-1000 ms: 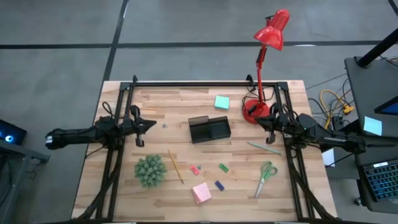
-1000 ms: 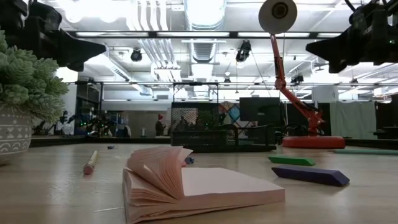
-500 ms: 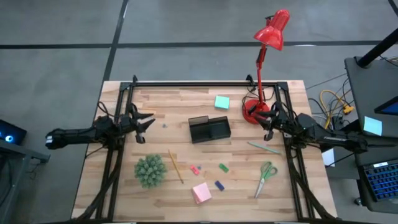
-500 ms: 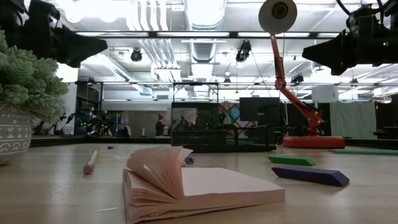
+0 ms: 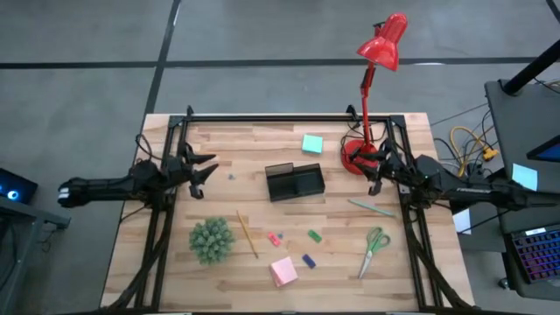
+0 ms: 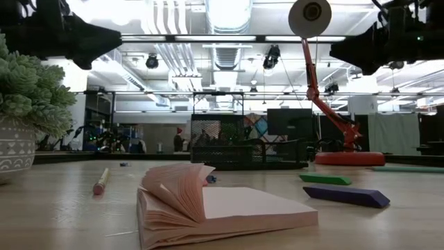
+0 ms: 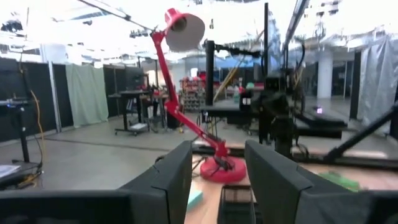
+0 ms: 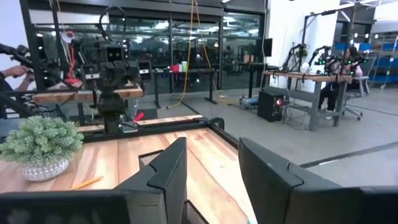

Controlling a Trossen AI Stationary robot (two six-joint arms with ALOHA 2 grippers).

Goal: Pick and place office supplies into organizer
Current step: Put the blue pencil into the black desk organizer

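My left gripper (image 5: 207, 168) hangs open above the table's left side, and my right gripper (image 5: 372, 170) hangs open above the right side beside the red lamp base; neither has anything between its fingers. The black organizer (image 5: 295, 181) stands mid-table between them. On the wood lie a teal sticky pad (image 5: 311, 144), a pink sticky pad (image 5: 283, 271), green-handled scissors (image 5: 374, 249), a yellow pencil (image 5: 247, 234), a teal pen (image 5: 370, 207), and pink (image 5: 274, 238), green (image 5: 313, 235) and blue (image 5: 308, 260) erasers.
A spiky green plant in a pot (image 5: 212, 239) stands near the front left. The red desk lamp's base (image 5: 359, 156) sits at the back right, close to my right gripper. Black frame rails run along the table's left, right and far edges.
Both grippers have opened from shut. Each has also risen a little above the table and tipped slightly upward. Nothing on the table has moved.
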